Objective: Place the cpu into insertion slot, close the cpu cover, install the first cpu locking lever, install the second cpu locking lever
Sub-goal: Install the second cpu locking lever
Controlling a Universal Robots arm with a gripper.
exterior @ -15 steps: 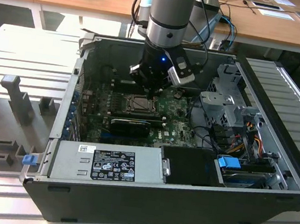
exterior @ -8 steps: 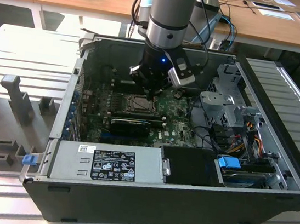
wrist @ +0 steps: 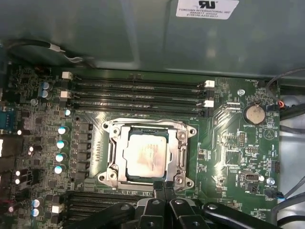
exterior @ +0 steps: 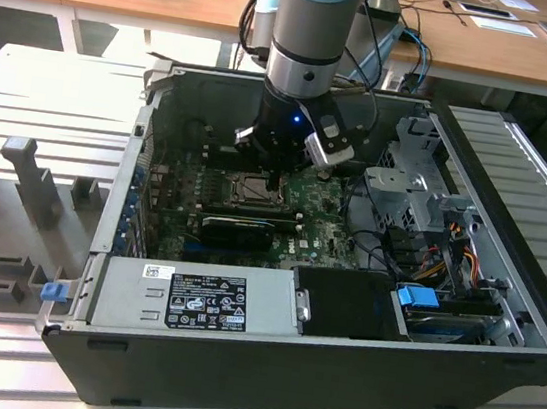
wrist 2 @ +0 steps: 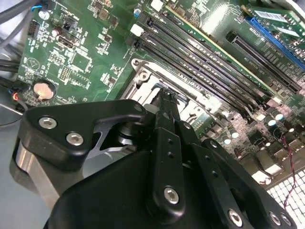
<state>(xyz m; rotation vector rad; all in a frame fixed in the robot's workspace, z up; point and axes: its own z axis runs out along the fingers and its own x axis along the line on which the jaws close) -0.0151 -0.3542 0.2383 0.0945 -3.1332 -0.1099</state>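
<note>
The cpu [wrist: 147,151], a pale silver-tan square, lies inside the insertion slot [wrist: 145,125] on the green board. The cpu cover [wrist: 177,153], a grey metal frame, lies flat around it. In the first wrist view my gripper [wrist: 160,187] has its black fingers pressed together, with the tips at the socket's near edge. I cannot make out anything between them. In the exterior view the gripper [exterior: 275,179] hangs straight down over the insertion slot [exterior: 245,189], inside the open computer case. In the second wrist view the gripper [wrist 2: 165,93] reaches the socket's metal rim [wrist 2: 147,76].
Long memory slots [wrist: 138,95] run beside the socket. A black finned card [exterior: 238,228] lies just in front of it in the exterior view. The power supply [exterior: 195,300], a metal drive cage [exterior: 412,183] and loose cables [exterior: 448,258] crowd the case.
</note>
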